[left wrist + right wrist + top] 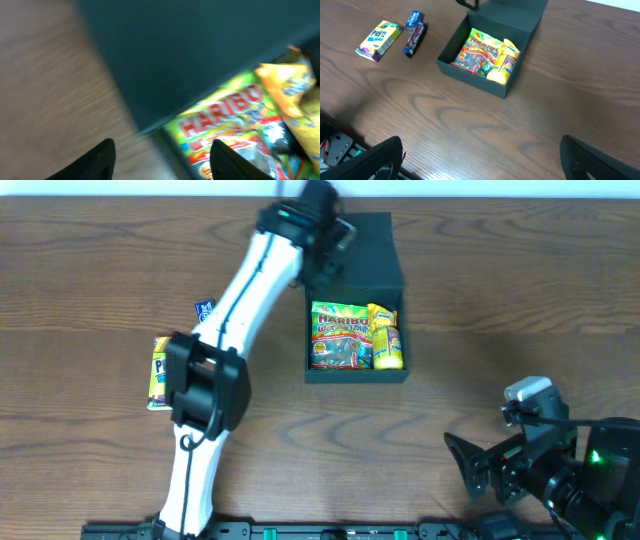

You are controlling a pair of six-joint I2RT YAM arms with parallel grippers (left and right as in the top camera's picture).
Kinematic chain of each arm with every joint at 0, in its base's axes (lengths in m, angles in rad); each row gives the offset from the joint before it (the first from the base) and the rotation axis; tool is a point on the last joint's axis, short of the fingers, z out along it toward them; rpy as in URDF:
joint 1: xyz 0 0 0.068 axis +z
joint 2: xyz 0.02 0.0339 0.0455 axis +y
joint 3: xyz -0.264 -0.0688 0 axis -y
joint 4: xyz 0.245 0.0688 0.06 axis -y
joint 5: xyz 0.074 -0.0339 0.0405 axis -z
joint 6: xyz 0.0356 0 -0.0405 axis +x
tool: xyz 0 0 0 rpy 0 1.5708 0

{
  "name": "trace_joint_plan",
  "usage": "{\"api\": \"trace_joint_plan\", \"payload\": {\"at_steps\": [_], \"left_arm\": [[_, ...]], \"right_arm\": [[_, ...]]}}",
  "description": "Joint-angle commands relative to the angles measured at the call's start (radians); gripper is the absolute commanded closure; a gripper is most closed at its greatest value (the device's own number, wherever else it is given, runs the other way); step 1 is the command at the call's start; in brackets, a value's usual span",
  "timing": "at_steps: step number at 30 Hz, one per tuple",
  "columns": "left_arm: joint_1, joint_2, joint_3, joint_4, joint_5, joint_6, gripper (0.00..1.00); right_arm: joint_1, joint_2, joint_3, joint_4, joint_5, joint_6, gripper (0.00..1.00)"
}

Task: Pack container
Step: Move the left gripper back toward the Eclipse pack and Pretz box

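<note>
The left gripper [162,146] stood with its fingers [97,160] well apart and nothing between them (the wrist view was blurred). It hung over the left edge of the raised lid [365,255] of the container [355,373]. The container sat on the table [100,260] around the middle, toward the far side, open, with the lid standing up at its far edge. Inside lay a Haribo bag [338,335] on the left and a yellow packet [387,340] just beside it on the right, touching it.

To the left of the container, well apart from it, lay a small blue packet [415,39] and, farther left, a Pretz box [379,40], which the left arm [250,290] partly hid in the overhead view.

The right gripper [480,142] hung at the near right of the table, well away from the container, with its fingers [375,160] spread wide and holding nothing.
</note>
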State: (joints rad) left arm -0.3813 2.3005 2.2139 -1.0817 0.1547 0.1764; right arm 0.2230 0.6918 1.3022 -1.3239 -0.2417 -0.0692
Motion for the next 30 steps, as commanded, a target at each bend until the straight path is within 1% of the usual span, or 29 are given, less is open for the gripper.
{"api": "trace_joint_plan", "payload": {"at_steps": [1,5,6,7,9,10,11,12,16,19,25,28,30], "left_arm": [[0.072,-0.014,0.011,-0.049,0.006,-0.114,0.44],[0.171,-0.016,0.011,-0.124,0.033,-0.114,0.45],[0.203,-0.018,0.011,-0.138,0.06,-0.114,0.48],[0.239,-0.019,0.011,-0.151,0.097,-0.114,0.48],[0.296,-0.024,0.011,-0.183,0.128,-0.113,0.47],[0.321,-0.025,0.011,-0.204,0.135,-0.11,0.45],[0.345,-0.025,0.011,-0.233,0.135,-0.109,0.44],[0.359,-0.025,0.011,-0.253,0.136,-0.103,0.45],[0.403,-0.033,0.011,-0.358,0.133,-0.021,0.49],[0.423,-0.058,0.011,-0.406,0.137,-0.005,0.51],[0.472,-0.193,-0.01,-0.425,0.138,0.003,0.51],[0.502,-0.302,-0.134,-0.376,0.134,0.004,0.51],[0.524,-0.385,-0.263,-0.316,0.134,0.008,0.5]], "right_arm": [[-0.008,0.0,0.006,-0.004,0.006,0.012,0.01],[-0.008,0.0,0.006,-0.004,0.006,0.012,0.01],[-0.008,0.0,0.006,-0.004,0.006,0.012,0.01],[-0.008,0.0,0.006,-0.004,0.006,0.012,0.01],[-0.008,0.0,0.006,-0.004,0.006,0.012,0.01],[-0.008,0.0,0.006,-0.004,0.006,0.012,0.01],[-0.008,0.0,0.006,-0.004,0.006,0.012,0.01],[-0.008,0.0,0.006,-0.004,0.006,0.012,0.01],[-0.008,0.0,0.006,-0.004,0.006,0.012,0.01],[-0.008,0.0,0.006,-0.004,0.006,0.012,0.01],[-0.008,0.0,0.006,-0.004,0.006,0.012,0.01],[-0.008,0.0,0.006,-0.004,0.006,0.012,0.01],[-0.008,0.0,0.006,-0.004,0.006,0.012,0.01]]}}
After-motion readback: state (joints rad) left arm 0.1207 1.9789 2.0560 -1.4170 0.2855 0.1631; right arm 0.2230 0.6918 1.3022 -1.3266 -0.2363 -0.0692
